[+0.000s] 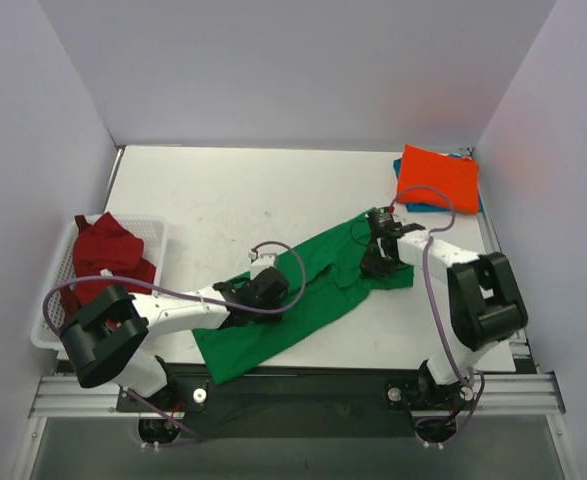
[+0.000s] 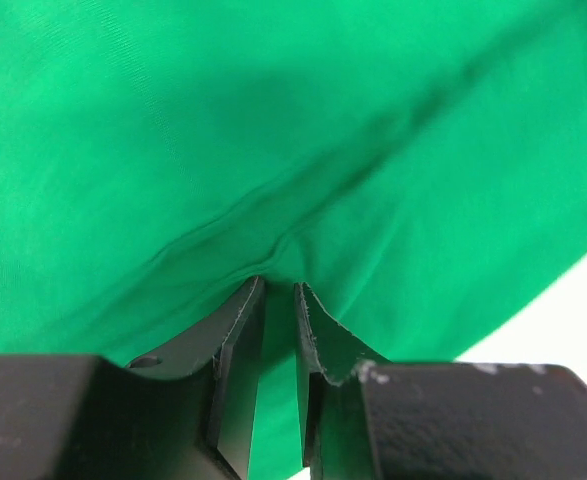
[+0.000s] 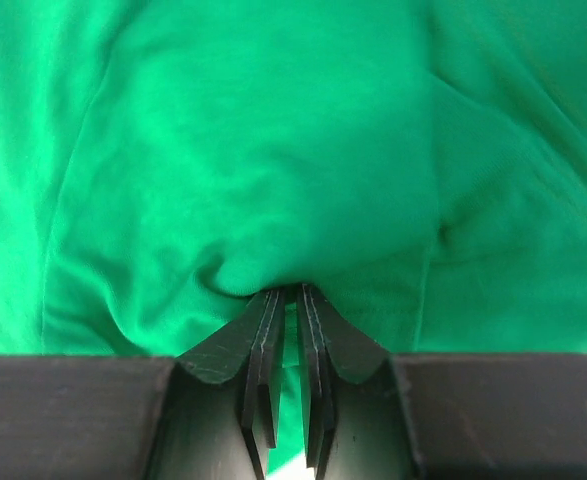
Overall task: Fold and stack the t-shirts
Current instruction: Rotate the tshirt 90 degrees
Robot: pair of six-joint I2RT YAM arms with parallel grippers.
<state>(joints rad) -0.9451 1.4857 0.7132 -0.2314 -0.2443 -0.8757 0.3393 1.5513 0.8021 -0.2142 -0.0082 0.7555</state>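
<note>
A bright green t-shirt point(image 1: 308, 290) lies stretched in a diagonal band across the table's middle. My left gripper point(image 1: 270, 287) is shut on its cloth near the lower left part; the green cloth point(image 2: 273, 150) fills the left wrist view and is pinched between the fingers point(image 2: 235, 330). My right gripper point(image 1: 381, 250) is shut on the shirt's upper right end; green folds point(image 3: 273, 160) bunch at its fingertips point(image 3: 265, 320). An orange-red shirt point(image 1: 438, 178) lies folded on a blue one point(image 1: 473, 205) at the back right. A dark red shirt point(image 1: 103, 255) sits in the basket.
A white slatted basket point(image 1: 151, 232) stands at the table's left edge. White walls close the back and both sides. The green shirt's lower corner hangs slightly over the table's front edge.
</note>
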